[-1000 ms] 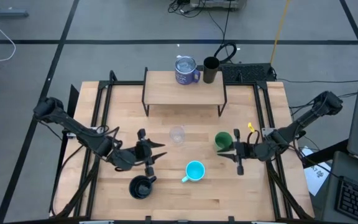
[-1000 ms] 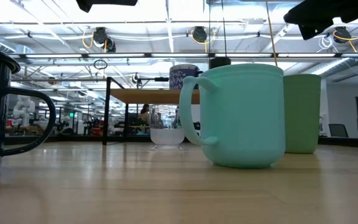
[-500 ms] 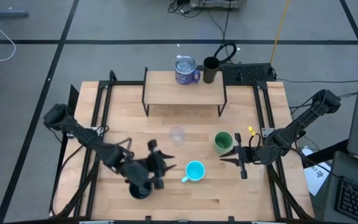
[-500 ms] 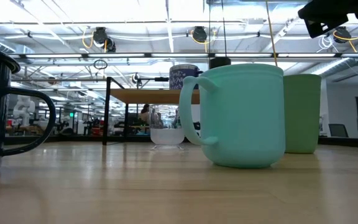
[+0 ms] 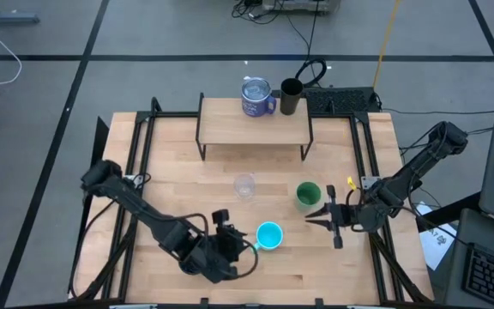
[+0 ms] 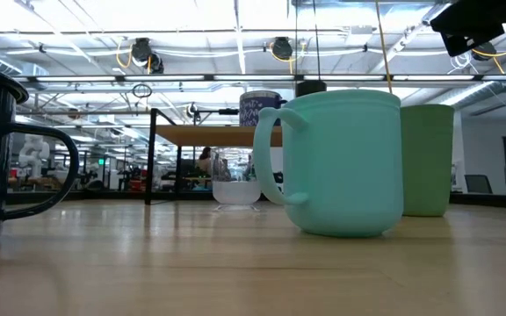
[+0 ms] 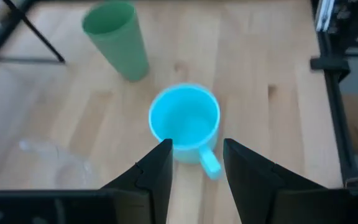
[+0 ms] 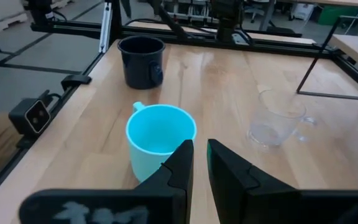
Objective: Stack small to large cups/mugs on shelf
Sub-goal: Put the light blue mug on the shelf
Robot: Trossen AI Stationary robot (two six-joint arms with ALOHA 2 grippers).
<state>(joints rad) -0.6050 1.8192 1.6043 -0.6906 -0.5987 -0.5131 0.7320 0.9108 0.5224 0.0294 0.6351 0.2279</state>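
The cyan mug [image 5: 268, 234] stands upright on the table, its handle [image 7: 210, 163] pointing at my left gripper [image 5: 243, 245]. That gripper is narrowly open and empty, with the handle just ahead of its gap. The dark handled mug [image 8: 142, 59] stands behind it, under the left arm in the high view. My right gripper [image 5: 312, 217] hovers shut and empty, right of the cyan mug and near the green cup [image 5: 307, 195]. The clear glass [image 5: 244, 185] stands mid-table. The blue-purple mug [image 5: 256, 96] and black tumbler [image 5: 290, 96] stand on the shelf [image 5: 230, 129].
Black metal frame rails [image 5: 360, 163] run along both sides of the table. The shelf's thin legs [image 5: 305, 148] stand on the far part of the tabletop. Bare wood lies between the shelf and the glass. Cables and a power strip [image 5: 341, 99] lie beyond the far edge.
My left gripper has swept toward the table's near edge and to the right, over the dark mug, ending right beside the cyan mug's handle. My right gripper has drifted a little toward the near edge. No cup has moved.
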